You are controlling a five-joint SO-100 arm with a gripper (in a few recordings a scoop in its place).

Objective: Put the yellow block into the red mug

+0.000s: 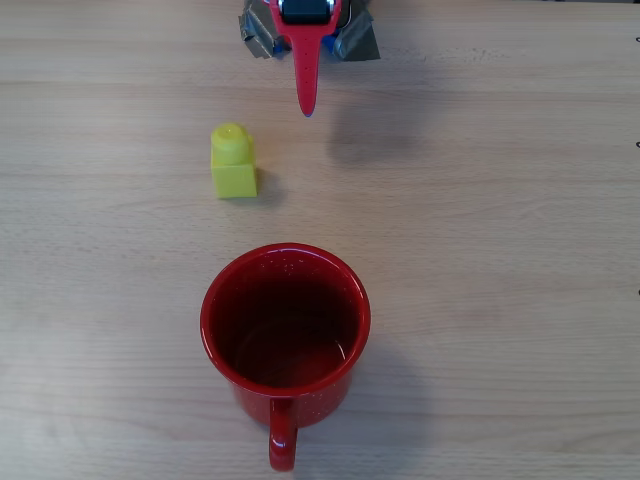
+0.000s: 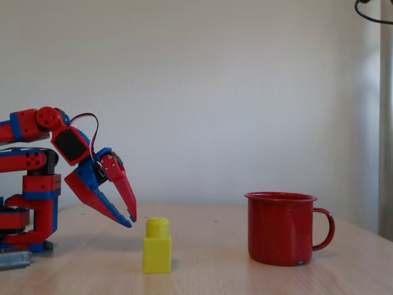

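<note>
Red enamel comes first: the red mug (image 1: 285, 330) stands upright on the table (image 1: 500, 200) at the near edge of the overhead view, mouth open and nothing inside, its handle pointing toward the camera. Beyond it, a little to the picture's left and clearly apart from the rim, the yellow block (image 1: 233, 162) sits upright with its stud on top. Farther back, the hand (image 1: 307, 105) points down the picture from the arm's base; the block lies ahead of its tip and off to the picture's left, so I judge the coming move needs a swing to that side and a short reach forward. In the fixed view the hand (image 2: 130, 220) hangs above the table just left of the block (image 2: 157, 246), tips about level with the stud yet touching nothing, and the mug (image 2: 281, 227) stands well to the right. The two fingers are slightly parted, released and empty; the gap looks narrower than the block, so they probably must spread before closing on it.
</note>
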